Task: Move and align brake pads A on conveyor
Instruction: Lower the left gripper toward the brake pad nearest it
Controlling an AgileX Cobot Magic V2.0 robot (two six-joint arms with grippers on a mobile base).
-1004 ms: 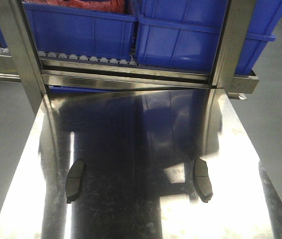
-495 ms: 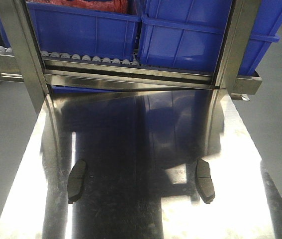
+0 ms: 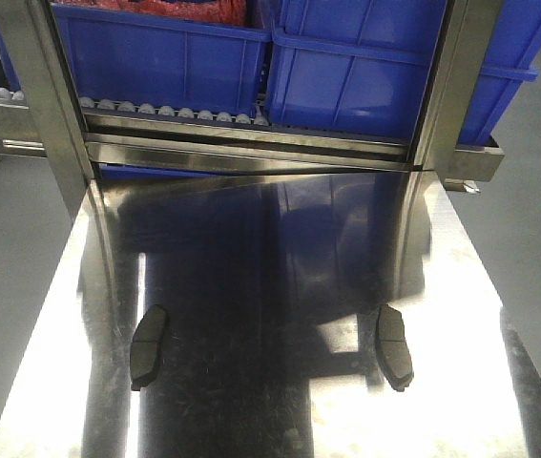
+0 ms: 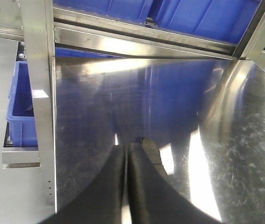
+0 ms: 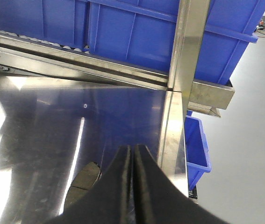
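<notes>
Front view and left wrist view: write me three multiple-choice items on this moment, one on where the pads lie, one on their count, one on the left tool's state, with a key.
1. Where do the pads lie?
A. On the steel table
B. In a blue bin
C. On the floor

2. How many pads show in the front view?
A. One
B. Two
C. Four

3. How is the left tool in its wrist view?
A. Wide open
B. Shut, gripping nothing
C. Shut on a pad

Key:
1 A: both pads rest flat on the shiny metal top, one near its left edge and one towards its right.
2 B: only two dark oblong shapes are on the table.
3 B: the fingers meet along a thin line, and the nearest pad lies on the table just past their tips.
</notes>
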